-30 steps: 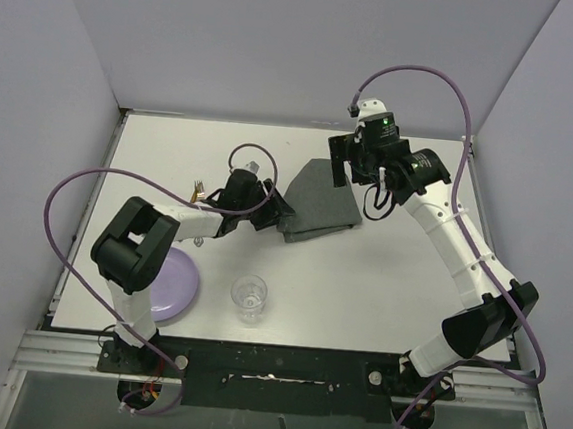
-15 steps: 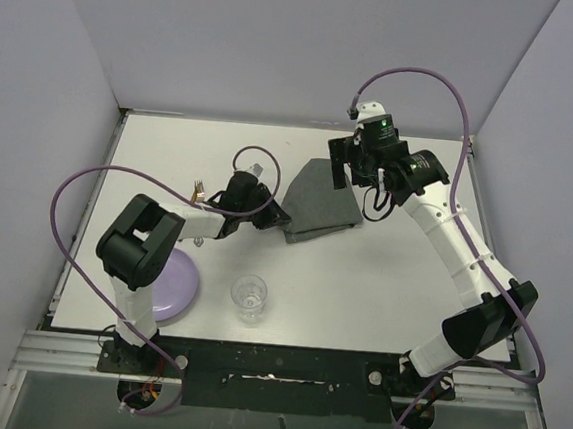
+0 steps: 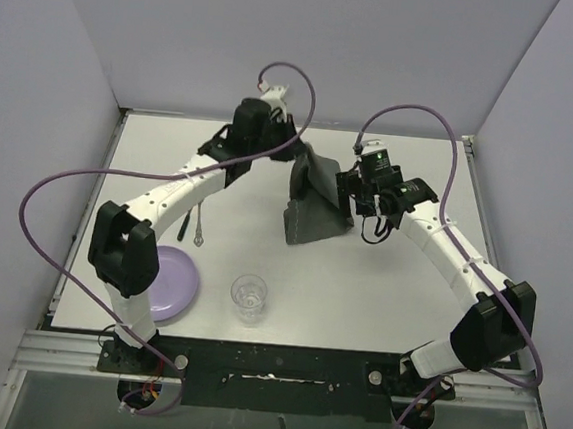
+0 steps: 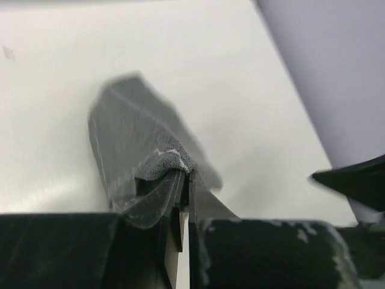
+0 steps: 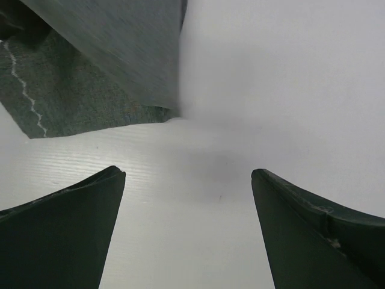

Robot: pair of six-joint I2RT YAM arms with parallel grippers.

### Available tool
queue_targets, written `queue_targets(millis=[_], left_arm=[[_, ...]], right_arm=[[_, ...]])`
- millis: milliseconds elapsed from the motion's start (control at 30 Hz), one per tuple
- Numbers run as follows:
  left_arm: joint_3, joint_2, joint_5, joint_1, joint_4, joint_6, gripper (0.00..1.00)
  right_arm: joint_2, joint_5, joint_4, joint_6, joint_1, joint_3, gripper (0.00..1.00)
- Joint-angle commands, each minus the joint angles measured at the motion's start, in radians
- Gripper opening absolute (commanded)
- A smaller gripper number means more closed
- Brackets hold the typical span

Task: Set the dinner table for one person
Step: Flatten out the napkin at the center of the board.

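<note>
Motion first: a second ago my left arm lay low across the left middle of the counter [image 3: 391,284]. Now it reaches to the far side, and the cutlery [image 3: 193,224] it covered shows. My left pincer [image 3: 290,151] is clamped tight on a bunched corner of the dark grey placemat [image 3: 312,205], which no longer lies flat. Its far left part is raised and folded, and the rest sags to the surface. My right pincer [image 3: 346,194] has come nearer and lower. It hangs at the placemat's right edge, jaws spread wide over bare white, gripping nothing. The counter fills the space under both arms, its long axis running left to right, square to the walls. A lilac plate [image 3: 175,285] and a clear glass [image 3: 249,297] stand near the front left.
</note>
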Motion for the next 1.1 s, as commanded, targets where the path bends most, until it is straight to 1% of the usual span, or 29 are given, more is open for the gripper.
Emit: queue_targets(millis=[0, 67, 133, 267, 300, 333, 367, 400, 467, 500, 567, 633, 733, 800, 967, 1067], left_arm=[[0.347, -0.031, -0.022, 0.000, -0.160, 0.206, 0.00], [0.510, 0.028, -0.035, 0.000, -0.246, 0.247, 0.00], [0.705, 0.111, -0.046, 0.000, -0.353, 0.283, 0.00], [1.195, 0.333, -0.029, -0.001, -0.579, 0.317, 0.00], [1.292, 0.386, -0.020, -0.001, -0.616, 0.315, 0.00], [1.362, 0.427, -0.013, -0.001, -0.633, 0.306, 0.00], [1.385, 0.434, -0.010, -0.002, -0.631, 0.300, 0.00], [1.364, 0.419, -0.010, -0.002, -0.614, 0.297, 0.00], [1.243, 0.362, -0.019, -0.004, -0.551, 0.294, 0.00], [1.155, 0.331, -0.024, -0.006, -0.520, 0.294, 0.00], [1.080, 0.291, -0.034, -0.010, -0.485, 0.297, 0.00], [1.069, 0.272, -0.057, -0.015, -0.489, 0.309, 0.00], [1.098, 0.261, -0.106, -0.015, -0.567, 0.327, 0.00], [1.078, 0.239, -0.147, -0.014, -0.600, 0.336, 0.00], [0.866, 0.103, -0.232, -0.005, -0.540, 0.332, 0.00], [0.815, 0.034, -0.234, 0.043, -0.553, 0.310, 0.00]], right_arm=[[-0.033, -0.035, 0.120, 0.066, -0.007, -0.130, 0.89], [-0.022, -0.046, 0.146, 0.083, -0.004, -0.181, 0.88], [-0.008, -0.046, 0.160, 0.094, -0.001, -0.210, 0.87], [0.004, -0.031, 0.169, 0.089, -0.002, -0.222, 0.87], [0.004, -0.031, 0.170, 0.086, -0.003, -0.219, 0.87], [0.005, -0.033, 0.170, 0.083, -0.006, -0.215, 0.87], [0.004, -0.034, 0.170, 0.081, -0.006, -0.211, 0.87], [0.004, -0.035, 0.169, 0.080, -0.008, -0.208, 0.87], [0.004, -0.033, 0.172, 0.078, -0.011, -0.209, 0.87], [0.004, -0.034, 0.176, 0.077, -0.012, -0.212, 0.87], [0.004, -0.036, 0.189, 0.075, -0.019, -0.222, 0.87], [0.014, -0.044, 0.204, 0.072, -0.034, -0.225, 0.87], [0.043, -0.066, 0.218, 0.077, -0.060, -0.210, 0.87], [0.067, -0.102, 0.228, 0.082, -0.083, -0.190, 0.87], [0.137, -0.146, 0.241, 0.085, -0.121, -0.119, 0.86], [0.169, -0.156, 0.237, 0.084, -0.132, -0.078, 0.86]])
